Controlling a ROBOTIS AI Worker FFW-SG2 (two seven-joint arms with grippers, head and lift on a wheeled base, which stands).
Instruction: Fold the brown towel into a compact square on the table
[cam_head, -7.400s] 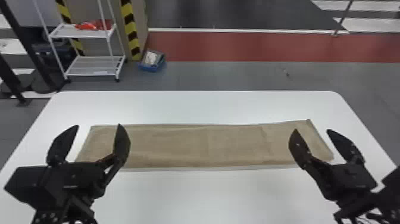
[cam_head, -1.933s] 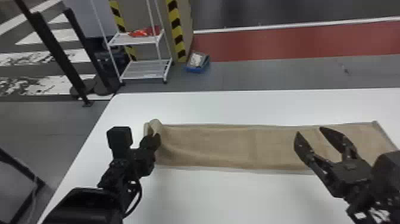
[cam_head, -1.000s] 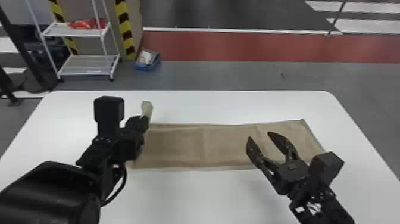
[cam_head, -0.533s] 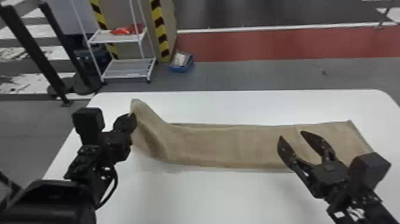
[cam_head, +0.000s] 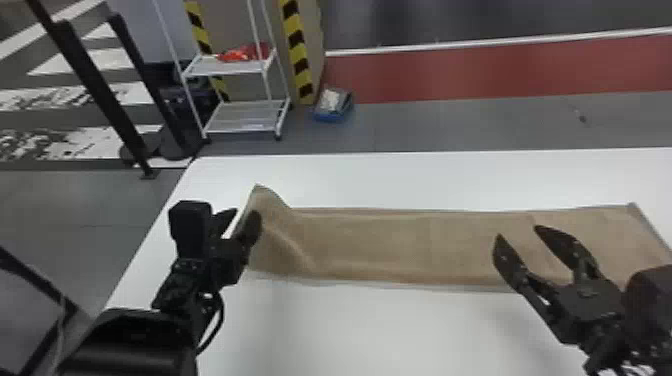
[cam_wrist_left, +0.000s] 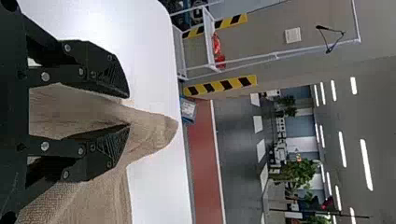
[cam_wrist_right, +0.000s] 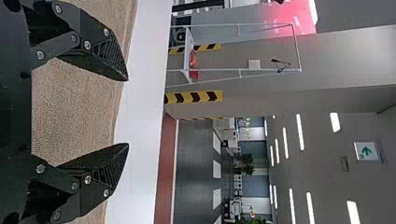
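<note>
The brown towel (cam_head: 370, 245) is a long strip across the white table, its left end raised and curved. At that end my left gripper (cam_head: 246, 216) is opening; up close, my left gripper (cam_wrist_left: 129, 111) has the bunched towel (cam_wrist_left: 156, 130) between its fingers, a fold of it protruding past the tips. Over the near side of the towel's right part hovers my right gripper (cam_head: 517, 232), fingers spread. Nothing is held by my right gripper (cam_wrist_right: 127, 112), with the towel (cam_wrist_right: 77, 107) visible behind the gap.
Bare white table (cam_head: 350, 325) lies in front of the towel, with another strip behind it. Beyond the table's far edge stand a white wire shelf (cam_head: 245, 117) and a blue box (cam_head: 332, 106) on the floor.
Several seconds ago the towel lay flat and the left gripper was open. It has since closed on the left end and lifted it. The head view has swung about between frames.
</note>
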